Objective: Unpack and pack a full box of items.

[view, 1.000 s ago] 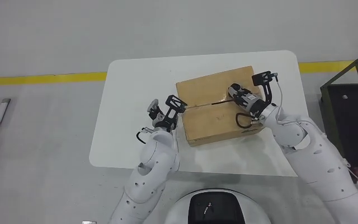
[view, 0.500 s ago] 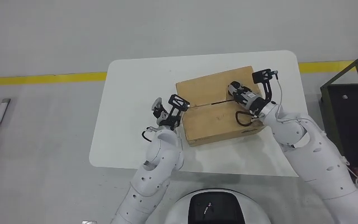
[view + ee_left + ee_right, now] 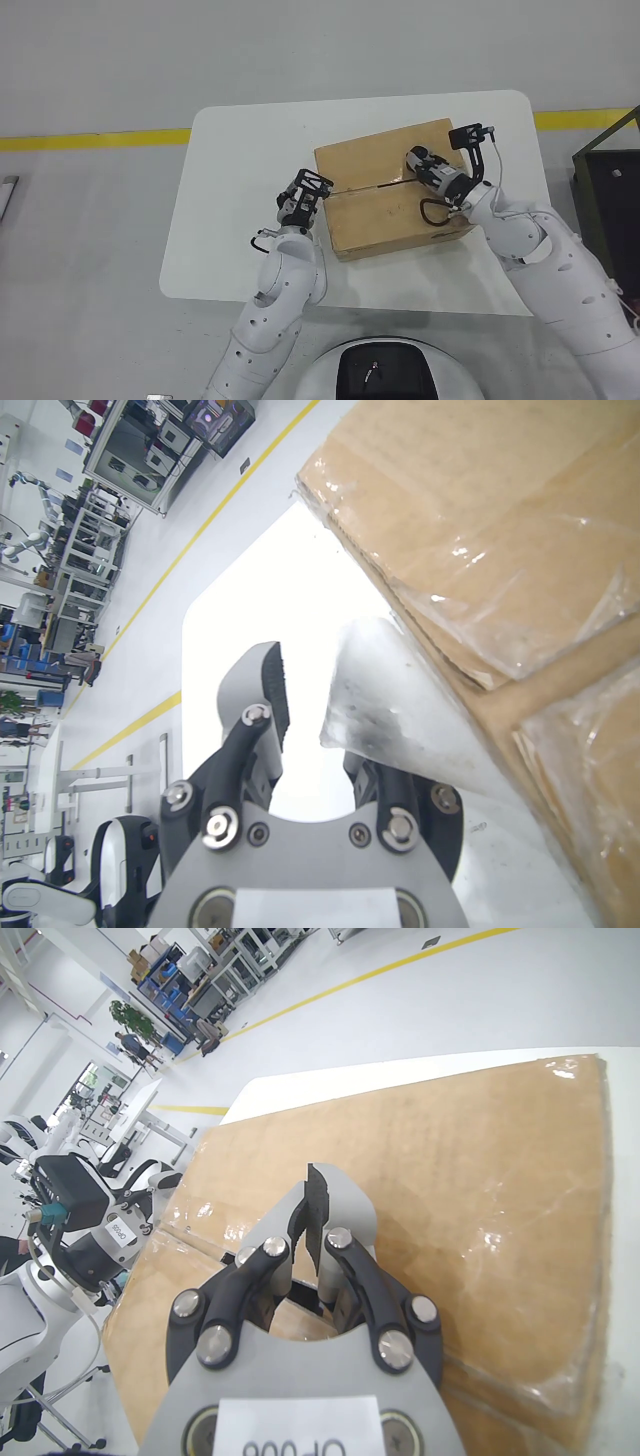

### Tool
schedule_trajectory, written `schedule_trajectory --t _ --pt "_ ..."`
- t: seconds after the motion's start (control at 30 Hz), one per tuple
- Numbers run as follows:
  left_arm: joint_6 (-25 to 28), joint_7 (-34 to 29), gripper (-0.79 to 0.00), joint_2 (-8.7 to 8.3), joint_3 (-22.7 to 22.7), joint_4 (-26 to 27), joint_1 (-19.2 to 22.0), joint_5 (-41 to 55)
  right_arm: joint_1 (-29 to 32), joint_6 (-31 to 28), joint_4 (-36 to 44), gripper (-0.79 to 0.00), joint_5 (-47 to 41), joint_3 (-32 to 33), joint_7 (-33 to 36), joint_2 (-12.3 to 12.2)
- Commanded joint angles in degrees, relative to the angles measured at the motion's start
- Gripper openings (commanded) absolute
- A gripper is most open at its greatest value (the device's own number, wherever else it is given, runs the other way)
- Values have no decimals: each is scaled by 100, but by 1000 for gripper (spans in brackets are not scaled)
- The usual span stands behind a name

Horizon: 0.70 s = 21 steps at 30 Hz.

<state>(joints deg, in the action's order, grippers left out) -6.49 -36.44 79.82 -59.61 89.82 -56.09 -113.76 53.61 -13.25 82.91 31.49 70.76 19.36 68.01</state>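
Note:
A closed brown cardboard box with clear tape on its flaps sits on the white table. My left gripper is at the box's left side, level with the seam between the two top flaps. In the left wrist view this gripper is open with a loose flap of clear tape between its fingers, one finger close to the box wall. My right gripper rests over the box top near the seam. In the right wrist view it is shut and empty above the box.
The table has bare surface to the left of and in front of the box. A dark metal frame stands off the table's right edge. A yellow floor line runs behind the table.
My left gripper has moved in toward the box's left side and its fingers have narrowed. My right gripper has shifted slightly along the box top.

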Motion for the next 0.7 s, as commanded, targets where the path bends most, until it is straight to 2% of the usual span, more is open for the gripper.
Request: schedule_trajectory --t 0.0,0.33,0.37,0.47,0.5,0.53,0.57,0.67 --pt "-17 47 -785 13 -14 21 -19 0 12 3 5 -785 1 10 -6 2" --pt "-102 62 -785 47 -160 299 -192 -273 68 5 34 -785 12 61 -3 7" --pt "-109 66 -754 49 -185 363 -221 -285 76 5 42 -785 14 65 -1 7" --pt "-147 44 -566 54 -256 563 -320 -345 92 4 62 -785 35 72 15 8" --pt "-154 41 -431 56 -272 647 -349 -374 100 6 70 -785 42 69 15 9" --pt "-146 52 -259 58 -286 719 -383 -386 107 9 83 -785 55 66 19 10" --pt "-130 58 -12 59 -303 781 -412 -408 114 13 94 -785 59 67 21 11" --pt "-89 84 0 68 -342 902 -439 -474 128 8 116 -785 86 74 27 12"
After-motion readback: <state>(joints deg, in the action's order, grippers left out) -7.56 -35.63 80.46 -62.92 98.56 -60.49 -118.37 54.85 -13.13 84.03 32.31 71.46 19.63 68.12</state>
